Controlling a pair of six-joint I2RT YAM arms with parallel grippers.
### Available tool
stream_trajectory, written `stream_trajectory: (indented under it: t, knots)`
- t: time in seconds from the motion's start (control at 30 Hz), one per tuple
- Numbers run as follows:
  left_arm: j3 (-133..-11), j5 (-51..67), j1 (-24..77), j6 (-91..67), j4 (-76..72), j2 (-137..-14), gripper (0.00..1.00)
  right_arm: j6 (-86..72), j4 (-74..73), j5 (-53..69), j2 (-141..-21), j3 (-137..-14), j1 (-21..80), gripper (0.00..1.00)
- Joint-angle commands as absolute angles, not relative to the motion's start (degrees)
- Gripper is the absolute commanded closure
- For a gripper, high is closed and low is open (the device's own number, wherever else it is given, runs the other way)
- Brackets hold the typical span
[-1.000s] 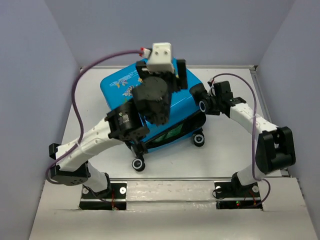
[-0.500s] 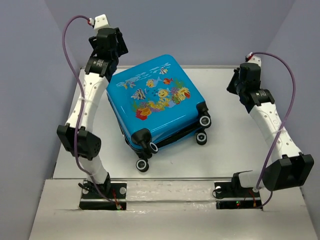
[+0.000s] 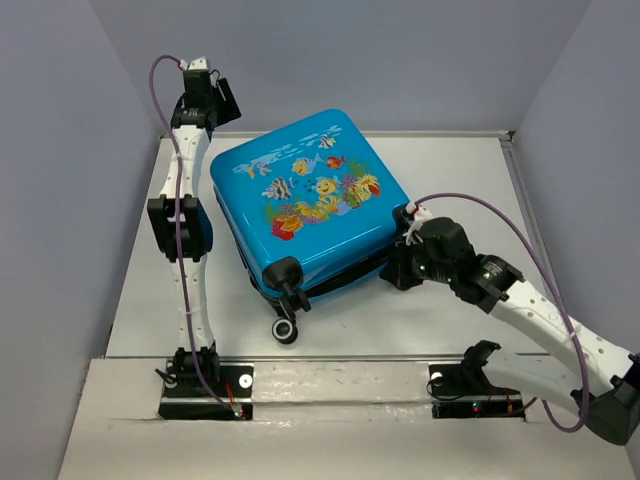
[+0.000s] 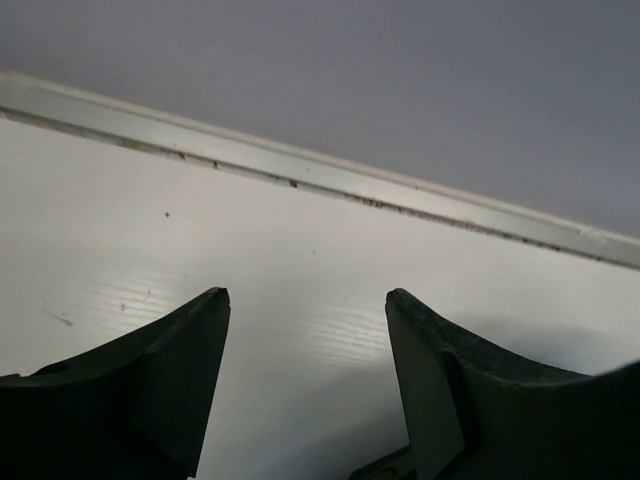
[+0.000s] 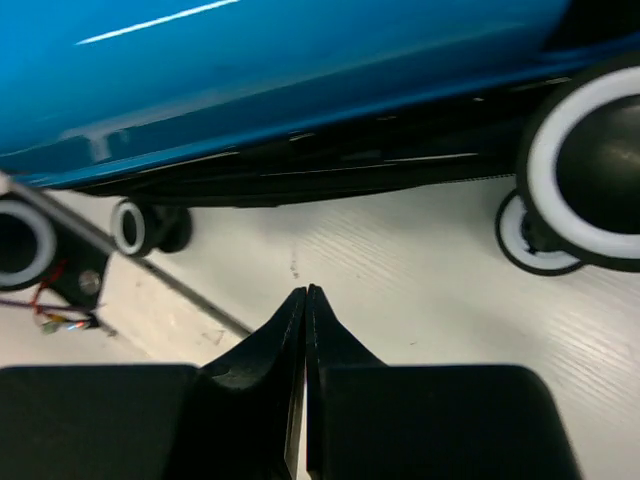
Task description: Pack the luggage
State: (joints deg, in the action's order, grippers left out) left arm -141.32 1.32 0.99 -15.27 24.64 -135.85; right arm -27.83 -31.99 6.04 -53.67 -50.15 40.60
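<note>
Luggage [image 3: 305, 205] flat, fish side up, seam looks ajar. Right end effector [image 5: 305, 292] clenched, empty, beside wheels [image 5: 590, 180]; best to press shell squarely. Left end effector [image 4: 305, 297] released, far corner.

Bright blue luggage [image 3: 310, 215], lying flat, fish print up, slightly ajar, wheels [image 3: 285, 330] nearside
</note>
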Motion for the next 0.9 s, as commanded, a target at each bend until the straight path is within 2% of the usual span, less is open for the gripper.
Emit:
stream_trajectory:
  t: [0.0, 0.13, 0.23, 0.27, 0.3, 0.33, 0.43, 0.47, 0.53, 0.57, 0.6, 0.63, 0.7, 0.73, 0.77, 0.8, 0.87]
  knots:
    - [-142.5, 16.6, 1.1, -14.9, 23.4, -139.5, 0.27, -29.9, -28.9, 3.3, -57.4, -48.3, 40.3, 0.93]
    - [-131.0, 20.7, 3.6, -14.3, 24.7, -138.2, 0.32, -28.4, -20.6, -2.4, -68.4, -50.7, 38.3, 0.93]
    - [-109.6, 17.1, 6.2, -16.4, 16.3, -127.4, 0.34, -27.3, -12.2, 2.8, -75.6, -54.4, 32.6, 0.93]
    - [-96.6, 16.9, 6.6, -20.3, 9.5, -123.8, 0.35, -27.1, -7.8, 4.6, -77.6, -55.4, 31.1, 0.93]
    - [-90.8, 16.4, 6.8, -22.3, 6.9, -117.2, 0.36, -26.4, -5.7, 6.7, -79.4, -56.9, 30.0, 0.93]
    - [-79.6, 13.5, 7.1, -24.8, 5.1, -113.9, 0.36, -25.8, -3.8, 11.1, -84.2, -61.0, 28.4, 0.93]
    - [-62.9, 10.5, 8.0, -31.3, -3.8, -99.1, 0.37, -24.1, -5.6, 20.4, -94.2, -74.7, 27.9, 0.93]
    - [-53.4, 7.5, 9.5, -32.5, -6.5, -91.3, 0.37, -24.4, -8.1, 23.6, -102.0, -86.5, 27.9, 0.93]
    - [-45.0, 4.2, 11.2, -33.4, -7.3, -82.8, 0.37, -26.1, -13.1, 28.8, -110.5, -100.7, 27.9, 0.93]
    - [-37.4, 2.6, 13.3, -35.3, -7.5, -78.3, 0.37, -26.8, -16.1, 32.5, -114.9, -116.4, 27.9, 0.83]
    - [-34.2, 1.8, 14.6, -36.2, -7.7, -68.9, 0.37, -26.8, -24.9, 33.1, -122.9, -124.7, 28.4, 0.68]
    - [-31.6, 1.1, 15.8, -36.7, -7.0, -64.5, 0.36, -26.6, -30.1, 31.2, -126.0, -132.5, 28.4, 0.4]
    - [-28.2, -2.6, 16.9, -37.4, -0.2, -51.1, 0.34, -24.5, -40.3, 27.4, -128.7, -146.1, 27.7, 0.13]
    - [-27.9, -3.9, 16.9, -37.6, 2.0, -47.0, 0.33, -23.8, -41.1, 25.1, -127.0, -145.6, 27.7, 0.09]
    - [-27.9, -3.9, 16.8, -37.6, 3.8, -43.1, 0.33, -23.2, -40.7, 24.4, -124.5, -142.8, 27.0, 0.09]
    - [-29.6, -5.7, 16.9, -36.8, 7.2, -37.5, 0.31, -22.3, -37.9, 22.5, -118.4, -135.0, 27.0, 0.09]
    - [-33.1, -7.7, 16.9, -35.3, 10.4, -34.6, 0.29, -21.2, -36.6, 20.4, -113.3, -129.2, 26.4, 0.11]
